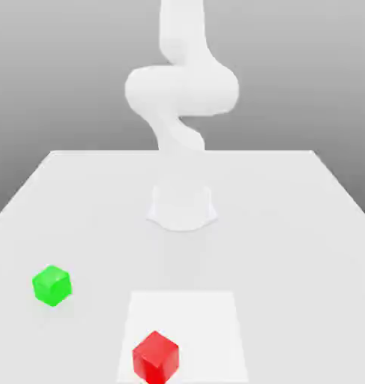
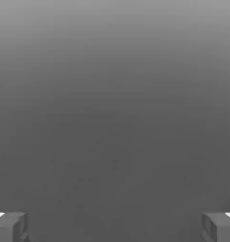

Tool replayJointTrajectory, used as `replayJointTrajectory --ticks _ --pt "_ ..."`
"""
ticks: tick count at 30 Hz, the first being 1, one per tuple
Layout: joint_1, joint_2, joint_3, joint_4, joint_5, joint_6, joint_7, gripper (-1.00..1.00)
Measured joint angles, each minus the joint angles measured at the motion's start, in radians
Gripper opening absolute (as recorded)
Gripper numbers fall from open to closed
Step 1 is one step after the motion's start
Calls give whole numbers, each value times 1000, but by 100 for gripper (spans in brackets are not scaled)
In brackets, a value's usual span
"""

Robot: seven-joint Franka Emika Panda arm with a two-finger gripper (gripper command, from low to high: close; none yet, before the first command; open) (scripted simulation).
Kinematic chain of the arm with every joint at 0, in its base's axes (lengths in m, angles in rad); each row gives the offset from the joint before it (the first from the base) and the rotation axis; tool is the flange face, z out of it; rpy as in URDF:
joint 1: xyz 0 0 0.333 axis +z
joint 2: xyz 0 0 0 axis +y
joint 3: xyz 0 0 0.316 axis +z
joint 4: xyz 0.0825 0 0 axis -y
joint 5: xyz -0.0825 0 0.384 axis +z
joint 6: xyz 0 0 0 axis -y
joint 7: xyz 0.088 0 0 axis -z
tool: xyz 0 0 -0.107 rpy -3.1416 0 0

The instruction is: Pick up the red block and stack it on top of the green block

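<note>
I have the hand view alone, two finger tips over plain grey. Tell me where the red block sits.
Observer: The red block rests on a paler square patch of the table, at the exterior view's near edge.
Operator: Give me the green one.
Observer: The green block stands apart, toward the exterior view's left and farther back.
Operator: Report the arm.
Observer: The arm rises behind both blocks, touching neither.
</note>
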State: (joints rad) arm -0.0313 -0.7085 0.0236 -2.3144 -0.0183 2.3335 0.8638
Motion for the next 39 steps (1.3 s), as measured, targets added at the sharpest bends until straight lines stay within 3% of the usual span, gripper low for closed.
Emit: replayJointTrajectory --ticks 16,25,30,31,39 --pt "-146 588 86 -92 -101 212 399 0" --pt "-163 904 81 -143 -47 338 538 0" --pt "-147 1084 57 -123 -72 478 573 0" --pt "-143 1102 53 -121 -76 493 576 -100" --pt "-149 1072 60 -125 -69 470 572 -100"
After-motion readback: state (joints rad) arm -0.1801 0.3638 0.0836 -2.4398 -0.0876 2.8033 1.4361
